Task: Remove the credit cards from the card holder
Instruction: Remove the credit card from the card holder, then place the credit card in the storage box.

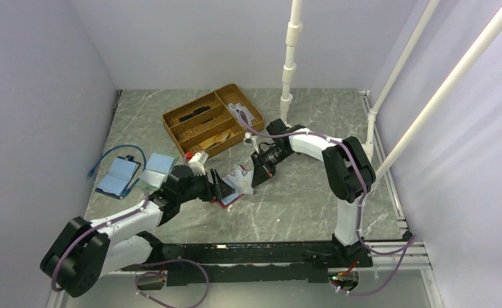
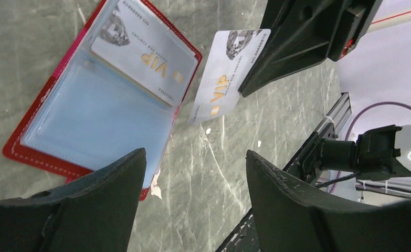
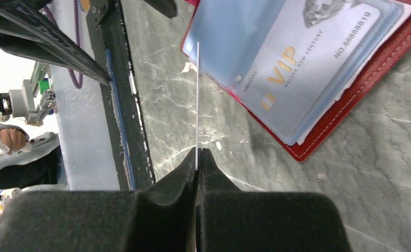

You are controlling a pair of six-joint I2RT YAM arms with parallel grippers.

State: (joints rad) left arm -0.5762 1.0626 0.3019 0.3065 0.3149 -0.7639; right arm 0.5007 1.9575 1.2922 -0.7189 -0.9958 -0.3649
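Right hand [image 3: 197, 152] is pinched shut on the long edge of a silver-grey card [image 2: 227, 73], carrying it in the air. Left hand [image 2: 192, 163] stands wide open with nothing between its fingers, hovering over the near end of the holder.

Working down in size: the table [image 1: 299, 212] carries a wooden tray [image 1: 197, 102] toward its far edge and a light-blue booklet case [image 1: 121, 174] by its left edge. The red card holder [image 2: 82, 126] lies open and flat near the table's middle, lining up. A second card [image 2: 145, 52] sits in its clear pocket, wholly within the holder's edge.

I judge the step as one card drawn out and not yet put down. Next I would lay it on bare table well apart from the holder, then go for the pocketed card, probably with the left hand pinning the holder.

From the right wrist view the held card is only a thin edge-on line. Overhead, both hands cover much of the holder. I cannot tell whether more cards lie behind the other sleeves.
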